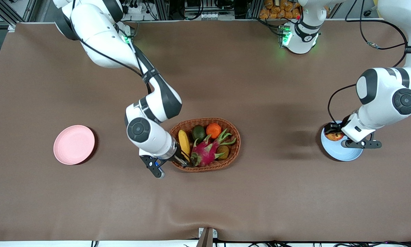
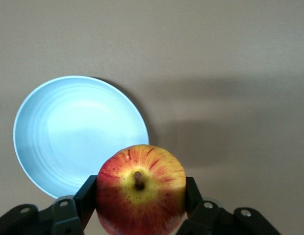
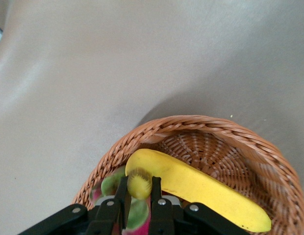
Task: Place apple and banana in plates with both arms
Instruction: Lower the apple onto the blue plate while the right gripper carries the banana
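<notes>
My left gripper is shut on the red and yellow apple and holds it over the pale blue plate at the left arm's end of the table. In the left wrist view the apple sits between the two fingers, stem end up, above the blue plate. My right gripper is above the wicker basket, shut on the stem end of the yellow banana. In the right wrist view the fingers pinch the banana's end. The pale pink plate lies at the right arm's end.
The basket holds a magenta dragon fruit, an orange, a green avocado and a brown kiwi. Brown cloth covers the table.
</notes>
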{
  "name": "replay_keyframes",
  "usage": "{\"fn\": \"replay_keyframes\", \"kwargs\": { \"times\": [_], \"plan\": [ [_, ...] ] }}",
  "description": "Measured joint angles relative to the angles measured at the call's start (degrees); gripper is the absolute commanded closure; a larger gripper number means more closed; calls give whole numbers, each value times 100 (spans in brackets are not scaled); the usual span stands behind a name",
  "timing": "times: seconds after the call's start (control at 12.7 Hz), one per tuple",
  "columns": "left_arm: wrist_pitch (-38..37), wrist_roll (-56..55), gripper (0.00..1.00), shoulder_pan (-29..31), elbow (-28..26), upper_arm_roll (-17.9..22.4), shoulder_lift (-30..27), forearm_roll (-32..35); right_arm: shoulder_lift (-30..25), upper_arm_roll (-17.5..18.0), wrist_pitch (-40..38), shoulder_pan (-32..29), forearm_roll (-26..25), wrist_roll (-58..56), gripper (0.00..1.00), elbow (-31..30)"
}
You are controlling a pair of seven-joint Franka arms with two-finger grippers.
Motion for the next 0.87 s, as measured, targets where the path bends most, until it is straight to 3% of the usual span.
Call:
{"fn": "replay_keyframes", "kwargs": {
  "times": [0.31, 0.55, 0.63, 0.71, 0.79, 0.87],
  "plan": [
    [630, 445, 100, 300, -95, 8, 396, 41, -350, 0, -188, 25, -101, -18, 100, 23],
    [958, 657, 100, 644, -114, 9, 658, 474, -675, -43, -497, -11, -135, -462, 100, 32],
    [1065, 780, 95, 766, -116, 10, 755, 527, -765, -73, -644, -79, -138, -671, 100, 32],
    [1154, 932, 64, 880, -115, 9, 869, 538, -857, -101, -830, -224, -142, -942, 100, 31],
    [1214, 1025, 1, 944, -113, 8, 954, 539, -922, -115, -1030, -432, -145, -1269, 100, 31],
    [1240, 1043, 0, 962, -111, 6, 998, 539, -974, -124, -1240, -694, -147, -1663, 100, 28]
  ]
}}
